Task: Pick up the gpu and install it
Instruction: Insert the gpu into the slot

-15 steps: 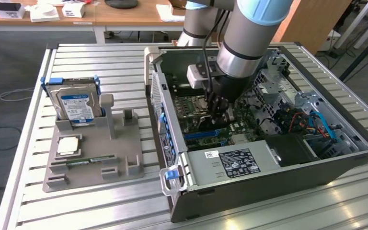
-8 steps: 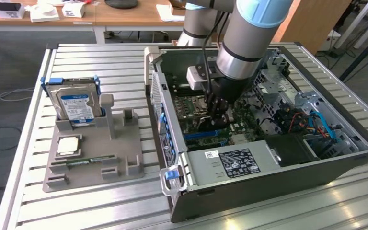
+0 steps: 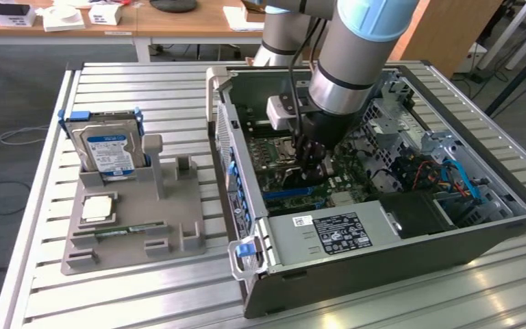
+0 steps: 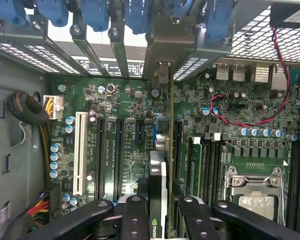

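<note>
Exterior view, gripper (image 3: 305,152): down inside the open computer case (image 3: 382,274), over the motherboard (image 3: 272,147).
Wrist view, gripper (image 4: 160,217): fingers clamped on the gpu (image 4: 158,185).
Wrist view, gpu: edge-on between the fingers, running along the motherboard's expansion slots.

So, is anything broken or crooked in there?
Nothing stands out. The gripper holds the gpu upright on edge over the motherboard, in line with its slots. No spills or damage show.
</note>
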Robot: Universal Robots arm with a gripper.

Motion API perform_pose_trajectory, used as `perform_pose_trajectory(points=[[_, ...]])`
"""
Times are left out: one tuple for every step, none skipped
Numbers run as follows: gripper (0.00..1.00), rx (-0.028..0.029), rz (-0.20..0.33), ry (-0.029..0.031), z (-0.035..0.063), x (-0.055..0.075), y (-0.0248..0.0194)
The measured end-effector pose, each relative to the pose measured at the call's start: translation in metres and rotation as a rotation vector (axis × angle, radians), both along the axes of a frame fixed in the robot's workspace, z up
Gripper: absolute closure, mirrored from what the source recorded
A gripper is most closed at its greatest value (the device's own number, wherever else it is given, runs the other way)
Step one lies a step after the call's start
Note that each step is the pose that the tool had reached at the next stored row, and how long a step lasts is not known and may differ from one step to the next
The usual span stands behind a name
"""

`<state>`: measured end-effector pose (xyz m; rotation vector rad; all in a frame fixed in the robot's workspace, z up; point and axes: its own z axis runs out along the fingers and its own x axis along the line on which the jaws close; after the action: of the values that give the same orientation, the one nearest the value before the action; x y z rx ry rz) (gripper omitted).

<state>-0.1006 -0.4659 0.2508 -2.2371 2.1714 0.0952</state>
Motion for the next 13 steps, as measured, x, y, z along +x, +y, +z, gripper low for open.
perform_pose_trajectory(points=[[0.73,0.0001,0.0,-0.0001,-0.0004,0.0,0.0],[0.73,0.0,0.0,0.0,-0.0006,0.0,0.0],[0.73,-0.0002,0.0,0.0001,-0.0008,0.0,0.0],[0.73,-0.0002,0.0,0.0,-0.0009,0.0,0.0],[0.73,-0.0004,0.0,0.0001,-0.0009,0.0,0.0],[0.73,-0.0001,0.0,0.0,-0.0013,0.0,0.0],[0.73,0.0001,0.0,-0.0001,-0.0017,0.0,0.0],[0.73,0.0,0.0,-0.0001,-0.0021,0.0,0.0],[0.73,-0.0002,0.0,0.0,-0.0021,0.0,0.0],[0.73,-0.0002,0.0,0.0,-0.0022,0.0,0.0],[0.73,-0.0004,0.0,0.0001,-0.0021,0.0,-0.0001],[0.73,-0.0002,0.0,0.0,-0.0022,0.0,0.0],[0.73,-0.0001,0.0,-0.0001,-0.0025,0.0,0.0]])
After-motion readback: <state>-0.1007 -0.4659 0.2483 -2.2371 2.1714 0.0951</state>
